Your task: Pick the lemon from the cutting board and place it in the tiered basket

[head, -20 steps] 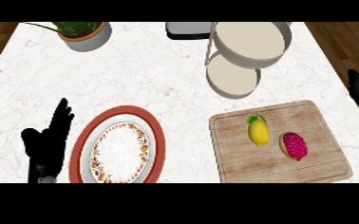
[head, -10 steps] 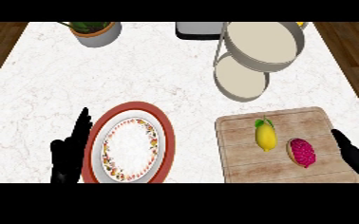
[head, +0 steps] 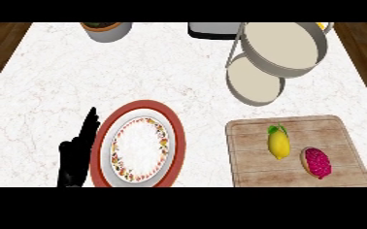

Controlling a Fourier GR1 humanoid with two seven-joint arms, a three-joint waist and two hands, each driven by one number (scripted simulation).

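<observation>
no readable text, labels, numbers

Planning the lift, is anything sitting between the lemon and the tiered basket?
Nothing visible does. The lemon lies on the cutting board, and only bare counter separates the board from the tiered basket. The pink fruit lies on the lemon's other side.

A home kitchen: white marble counter (head: pixel 165 73) holding a patterned plate (head: pixel 140 148), wooden cutting board (head: pixel 243 165) (fruit on it), and tiered basket (head: pixel 276 53).
</observation>
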